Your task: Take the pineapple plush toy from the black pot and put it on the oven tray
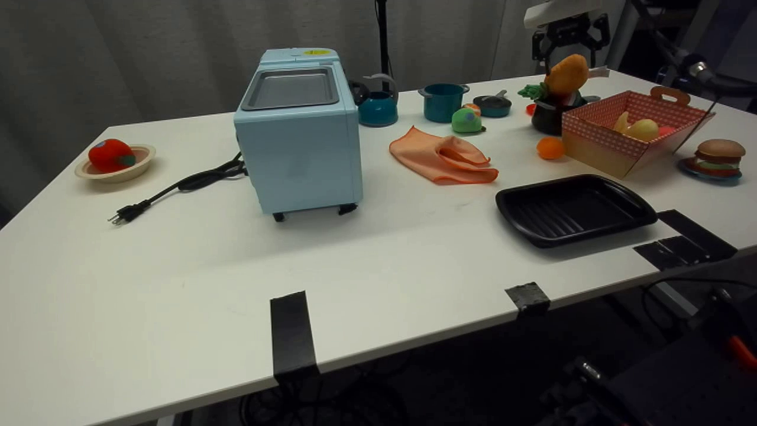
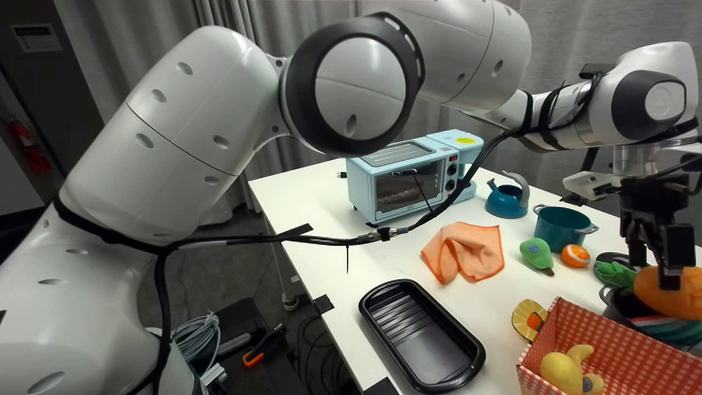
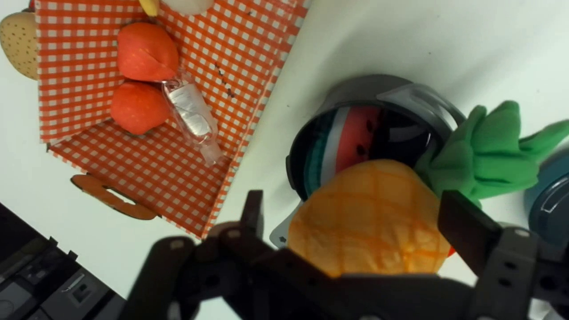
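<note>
While dark two-finger gripper (image 3: 355, 213) hangs over it with fingers spread, orange fabric pineapple plush toy (image 3: 366, 215), oval marked with crossing lines, rests in mouth of round glossy black pot (image 1: 547, 122), overhanging rim. Lobed green crown (image 3: 493, 155) points left in both exterior views, long axis running to rounded base at right. Finger contact with toy hard to judge. Striped watermelon piece (image 3: 351, 138) inside pot. Black ribbed rectangular oven tray (image 1: 591, 207) near, well apart.

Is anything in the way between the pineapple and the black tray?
Yes. The orange toy fruit lies between the pineapple and the black tray, and the checked basket stands close beside that path. If the pineapple gets lifted high first, it should probably pass over them.
</note>
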`<state>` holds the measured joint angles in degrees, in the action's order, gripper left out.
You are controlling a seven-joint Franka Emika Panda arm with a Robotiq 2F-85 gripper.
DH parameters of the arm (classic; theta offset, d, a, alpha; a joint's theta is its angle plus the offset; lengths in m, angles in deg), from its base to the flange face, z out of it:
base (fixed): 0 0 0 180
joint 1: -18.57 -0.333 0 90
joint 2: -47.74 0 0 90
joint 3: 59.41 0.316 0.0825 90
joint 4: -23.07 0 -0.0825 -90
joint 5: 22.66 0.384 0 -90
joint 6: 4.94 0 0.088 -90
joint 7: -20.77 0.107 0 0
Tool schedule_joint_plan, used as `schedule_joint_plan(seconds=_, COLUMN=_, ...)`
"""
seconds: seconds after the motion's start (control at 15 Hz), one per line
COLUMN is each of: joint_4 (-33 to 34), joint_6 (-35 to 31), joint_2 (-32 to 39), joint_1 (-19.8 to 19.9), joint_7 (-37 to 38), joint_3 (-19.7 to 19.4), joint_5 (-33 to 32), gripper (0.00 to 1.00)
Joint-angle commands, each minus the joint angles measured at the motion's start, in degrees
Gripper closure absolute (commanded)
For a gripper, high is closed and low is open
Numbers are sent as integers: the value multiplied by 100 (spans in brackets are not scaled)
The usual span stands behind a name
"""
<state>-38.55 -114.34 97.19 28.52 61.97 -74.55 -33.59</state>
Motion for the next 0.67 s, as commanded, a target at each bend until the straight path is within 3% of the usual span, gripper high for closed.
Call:
schedule_joint_plan(seconds=0.0, joint_4=809, joint_6=100, joint_2=490, joint_1=138, joint_7=141, joint_3=-32, joint_5=220, gripper=0)
schedule_joint_plan(seconds=0.13, joint_4=859, joint_6=-1, joint_2=550, joint_1=175, joint_7=202, joint_3=20, joint_5=141, gripper=0)
schedule_joint_plan(seconds=0.2, joint_4=894, joint_6=-36, joint_2=589, joint_1=181, joint_7=213, joint_3=20, joint_5=131, gripper=25)
schedule_joint_plan(seconds=0.27, joint_4=928, joint_6=-50, joint_2=619, joint_1=193, joint_7=215, joint_3=27, joint_5=138, gripper=26)
schedule_joint_plan(seconds=0.6, joint_4=1005, joint_6=-167, joint_2=693, joint_1=219, joint_7=209, joint_3=46, joint_5=145, gripper=66)
